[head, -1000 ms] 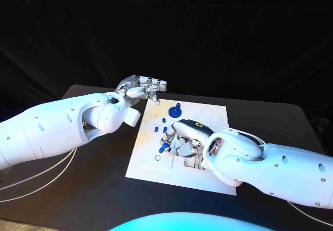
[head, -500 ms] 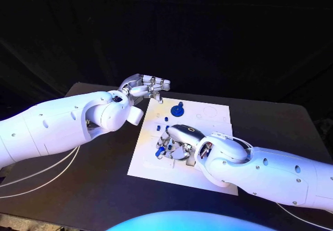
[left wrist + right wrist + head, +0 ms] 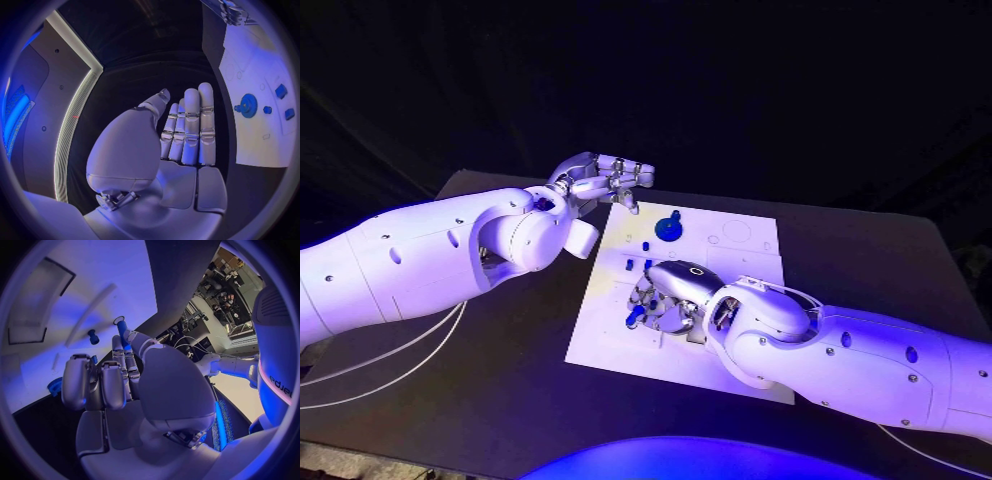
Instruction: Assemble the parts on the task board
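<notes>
The white task board (image 3: 733, 240) lies in the middle of the black table. My right hand (image 3: 669, 298) hangs low over its left-middle area and pinches a small blue peg (image 3: 636, 315) between its fingertips; the right wrist view shows the blue peg (image 3: 121, 329) pointing at the board. A blue gear (image 3: 668, 230) stands near the board's far edge, with small blue parts (image 3: 630, 264) beside it. My left hand (image 3: 606, 181) hovers by the board's far left corner, fingers straight and holding nothing. From the left wrist, the left hand (image 3: 186, 131) shows with the gear (image 3: 249, 106) beyond it.
Bare black table (image 3: 488, 380) surrounds the board. White cables (image 3: 387, 365) trail across the table's left side under my left arm. My right forearm (image 3: 848, 360) crosses the board's right edge.
My right hand has drifted slightly toward the board's left side with the blue peg still pinched. The left hand has stayed where it was.
</notes>
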